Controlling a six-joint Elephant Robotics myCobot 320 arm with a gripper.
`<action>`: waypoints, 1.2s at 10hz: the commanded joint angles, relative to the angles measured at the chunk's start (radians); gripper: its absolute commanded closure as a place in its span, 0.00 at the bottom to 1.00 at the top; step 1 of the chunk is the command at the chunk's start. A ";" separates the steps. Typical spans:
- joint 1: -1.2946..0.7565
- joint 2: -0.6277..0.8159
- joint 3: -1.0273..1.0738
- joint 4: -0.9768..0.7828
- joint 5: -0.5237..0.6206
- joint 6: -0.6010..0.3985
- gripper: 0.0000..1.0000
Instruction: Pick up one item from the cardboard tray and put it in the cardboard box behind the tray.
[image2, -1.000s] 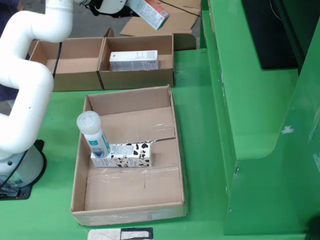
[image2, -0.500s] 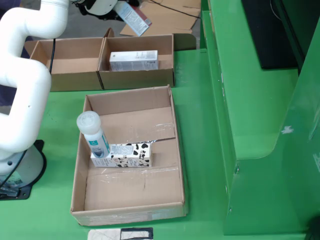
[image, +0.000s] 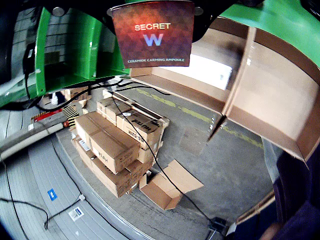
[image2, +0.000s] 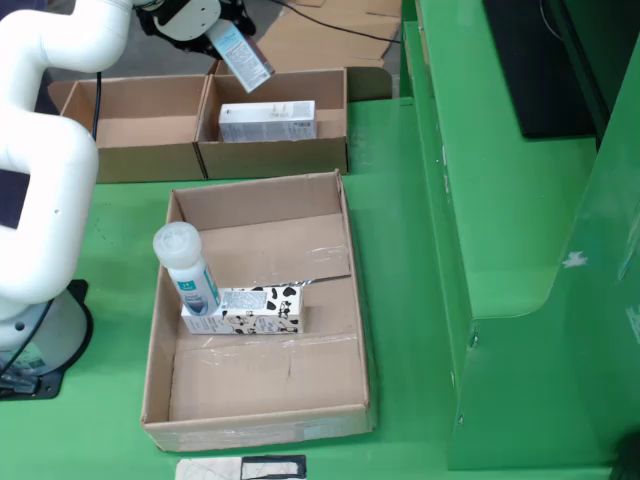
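In the fixed view my gripper (image2: 212, 22) hangs at the top left, shut on a small reddish carton (image2: 241, 58) that tilts over the back left corner of the right rear cardboard box (image2: 275, 158). A white carton (image2: 267, 120) lies inside that box. The wrist view shows the held carton (image: 152, 34) close up, printed "SECRET W", with the rear box's walls (image: 270, 95) to its right. The large cardboard tray (image2: 260, 375) in front holds an upright white bottle (image2: 187, 268) and a cow-patterned carton (image2: 255, 310) lying flat.
A second, empty rear box (image2: 150, 160) stands left of the first. A tall green structure (image2: 500, 200) runs along the right. My white arm and base (image2: 30, 340) fill the left edge. Flattened cardboard (image2: 330, 40) lies behind the boxes. Stacked cartons (image: 115, 145) sit on the floor beyond the table.
The gripper has carried the reddish carton leftward and slightly down, and turned it, from right of the rear box's top to above its back left corner. The tray's contents are unmoved.
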 joint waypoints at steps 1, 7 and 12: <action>-0.025 0.028 0.031 -0.325 0.188 0.058 1.00; -0.138 -0.171 0.031 -0.266 0.365 -0.028 1.00; -0.146 -0.217 0.031 -0.131 0.337 -0.044 1.00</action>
